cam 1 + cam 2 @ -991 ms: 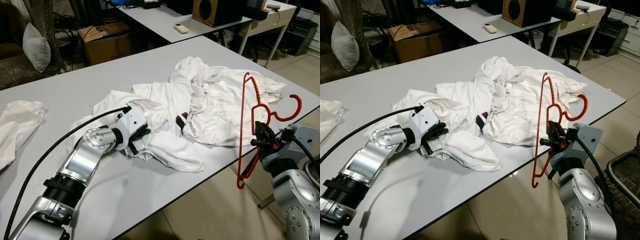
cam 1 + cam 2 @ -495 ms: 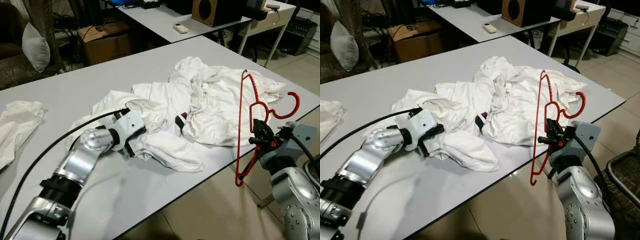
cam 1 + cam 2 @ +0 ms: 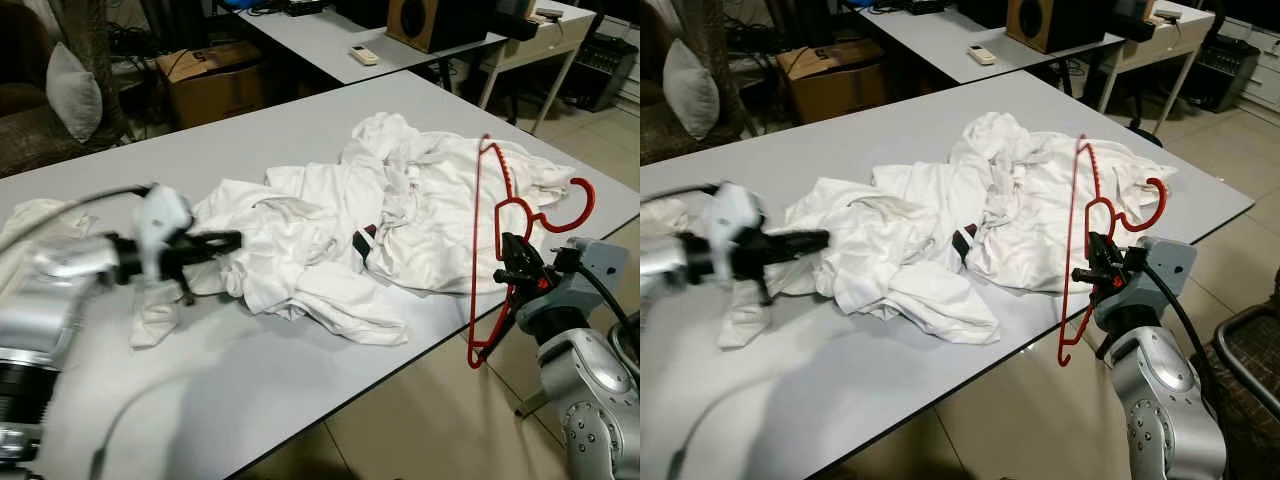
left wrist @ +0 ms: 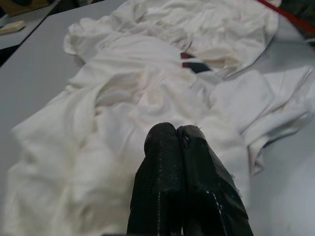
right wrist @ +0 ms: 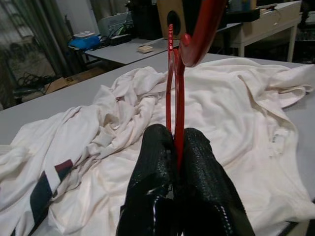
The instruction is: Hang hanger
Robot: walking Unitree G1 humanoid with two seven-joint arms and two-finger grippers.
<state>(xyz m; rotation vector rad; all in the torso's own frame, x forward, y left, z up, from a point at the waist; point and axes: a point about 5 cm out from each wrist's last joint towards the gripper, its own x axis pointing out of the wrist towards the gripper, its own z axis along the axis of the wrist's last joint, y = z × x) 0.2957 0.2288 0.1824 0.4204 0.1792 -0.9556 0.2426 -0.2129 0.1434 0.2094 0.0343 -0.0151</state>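
The right gripper pinches a thin red plastic hanger upright at the table edge, hook outward. The left gripper, blurred, fingers pressed together and empty, points level at crumpled white shirts just ahead.

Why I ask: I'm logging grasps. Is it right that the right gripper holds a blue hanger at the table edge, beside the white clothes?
Not quite: the hanger is red, not blue, as the right wrist view shows. The right gripper does hold it at the table edge, beside the white clothes.
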